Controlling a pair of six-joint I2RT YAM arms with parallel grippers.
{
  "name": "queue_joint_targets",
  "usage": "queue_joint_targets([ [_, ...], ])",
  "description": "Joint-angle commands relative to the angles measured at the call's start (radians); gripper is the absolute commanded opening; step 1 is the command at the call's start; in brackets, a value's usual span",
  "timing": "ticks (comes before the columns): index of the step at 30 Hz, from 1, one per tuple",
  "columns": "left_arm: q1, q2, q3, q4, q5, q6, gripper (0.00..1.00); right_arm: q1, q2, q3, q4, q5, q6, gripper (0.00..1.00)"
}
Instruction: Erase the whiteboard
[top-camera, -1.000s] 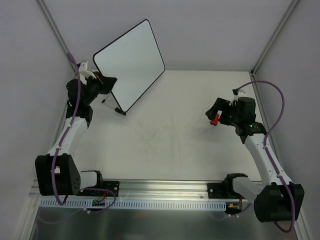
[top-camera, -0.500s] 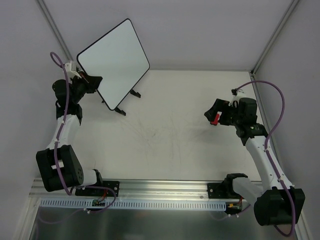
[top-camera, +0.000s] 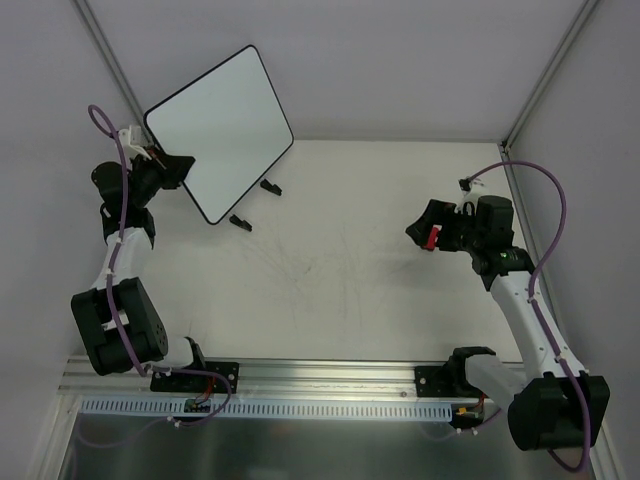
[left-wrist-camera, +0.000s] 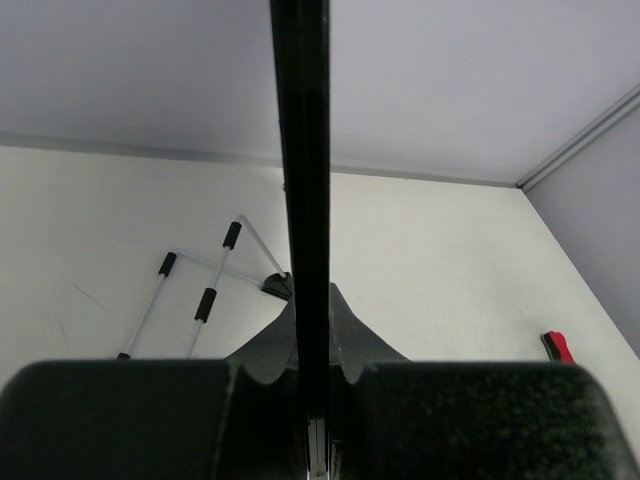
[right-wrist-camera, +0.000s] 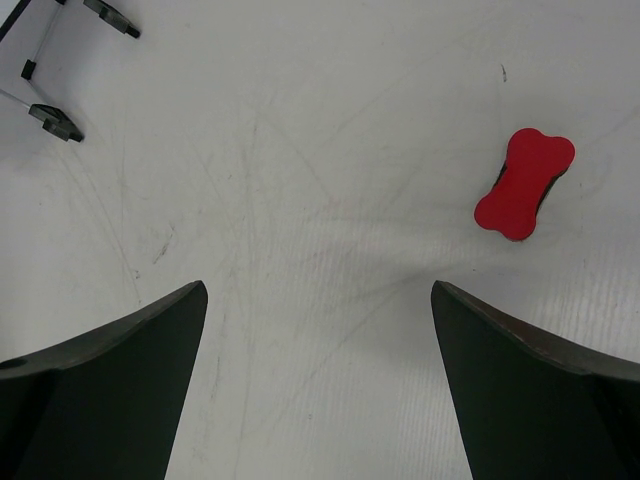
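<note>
At the right, the right gripper (right-wrist-camera: 318, 290) hangs over the tabletop (right-wrist-camera: 300, 200) with its fingers apart and nothing between them. A red bone-shaped eraser (right-wrist-camera: 523, 184) lies flat just beyond its right finger. At the far left, the left gripper (top-camera: 178, 168) is clamped on the left rim of the whiteboard (top-camera: 220, 135). The board stands tilted with its face plain white, stretching rightward from the gripper, and the small black feet (top-camera: 240, 222) of a separate stand are on the tabletop.
</note>
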Motion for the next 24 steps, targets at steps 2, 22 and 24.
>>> queue_joint_targets([
  [2,0.036,-0.006,0.034,0.303,0.035,-0.030,0.00,-0.007,0.004,0.007,0.009,-0.033,-0.023,0.99],
  [22,0.089,0.093,-0.064,0.402,0.162,-0.013,0.00,-0.007,0.024,0.017,0.005,-0.065,-0.020,0.99],
  [24,0.095,0.106,-0.072,0.403,0.165,-0.005,0.00,-0.007,0.024,0.017,0.003,-0.068,-0.021,0.99],
])
